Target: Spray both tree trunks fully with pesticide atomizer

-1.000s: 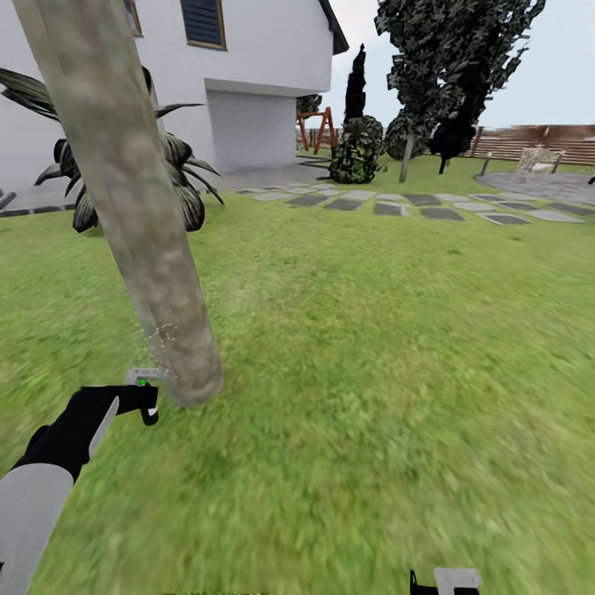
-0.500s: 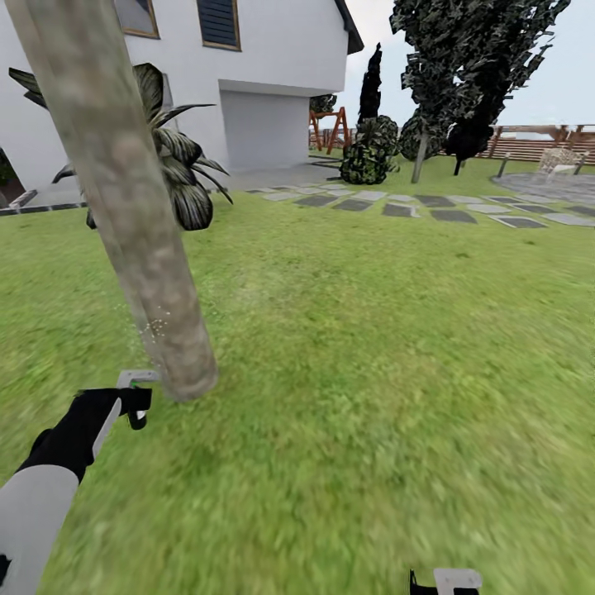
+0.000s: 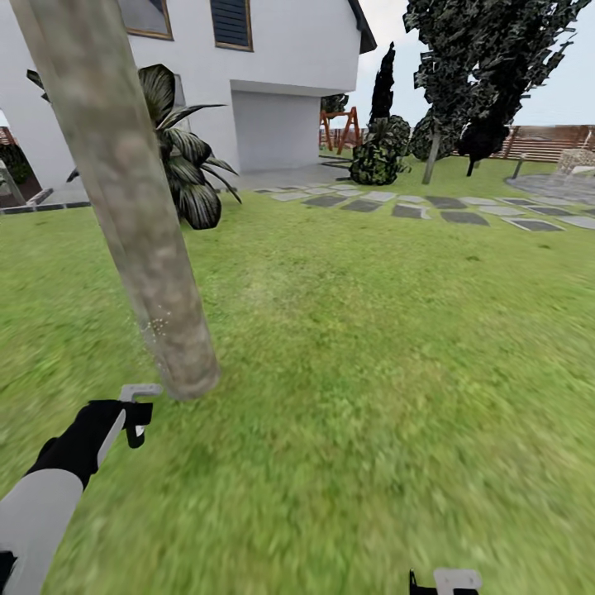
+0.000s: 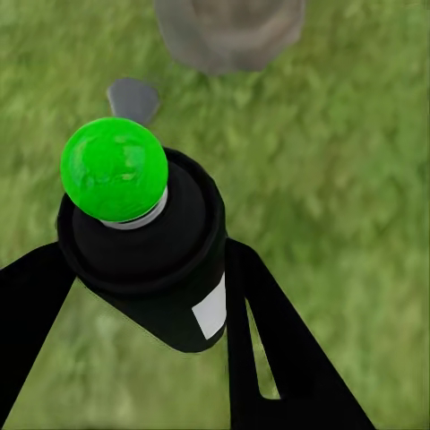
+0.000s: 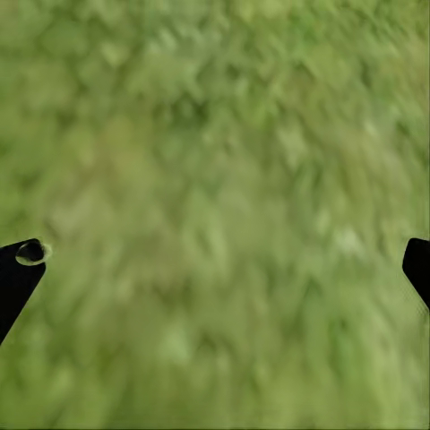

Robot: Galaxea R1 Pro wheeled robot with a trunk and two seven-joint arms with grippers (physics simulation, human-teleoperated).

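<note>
Lawn (image 3: pixel 372 372) lies open rightward; left tool (image 3: pixel 136 413) pinches atomizer (image 4: pixel 143 242) beside trunk (image 3: pixel 140 223).

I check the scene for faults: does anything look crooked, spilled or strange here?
The trunk leans instead of standing straight, with whitish specks low on it. The left claw holds an atomizer whose tip is bright green. Nothing looks spilled or broken.

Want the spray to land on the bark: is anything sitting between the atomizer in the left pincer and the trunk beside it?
Nothing visible. The left pincer holds the atomizer close to the foot of the tree trunk, with only grass between them. Whitish pesticide specks already show on the bark.
</note>
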